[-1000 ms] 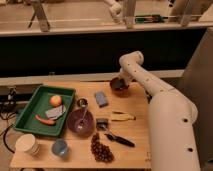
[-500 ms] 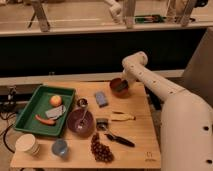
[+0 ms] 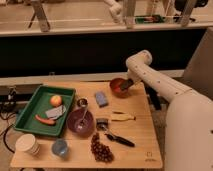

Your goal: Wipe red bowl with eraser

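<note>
The red bowl (image 3: 118, 88) sits at the far edge of the wooden table (image 3: 140, 145), right of centre. My gripper (image 3: 126, 85) reaches down from the right into the bowl's right side. It is shut on the eraser (image 3: 125, 86), a small dark block pressed against the bowl's inside near the rim. The white arm comes in from the right foreground and hides only the far end of the table's right edge.
A blue-grey block (image 3: 102, 98) lies left of the bowl. Nearer the front are a banana (image 3: 122, 116), a dark-handled brush (image 3: 117, 139), grapes (image 3: 101, 149) and a purple bowl (image 3: 80, 121). A green tray (image 3: 26, 114) with food stands at the left, above two cups (image 3: 27, 145).
The gripper has stayed in the red bowl and shifted slightly toward its right side. The arm's upper part has swung in view. Nothing else on the table moved.
</note>
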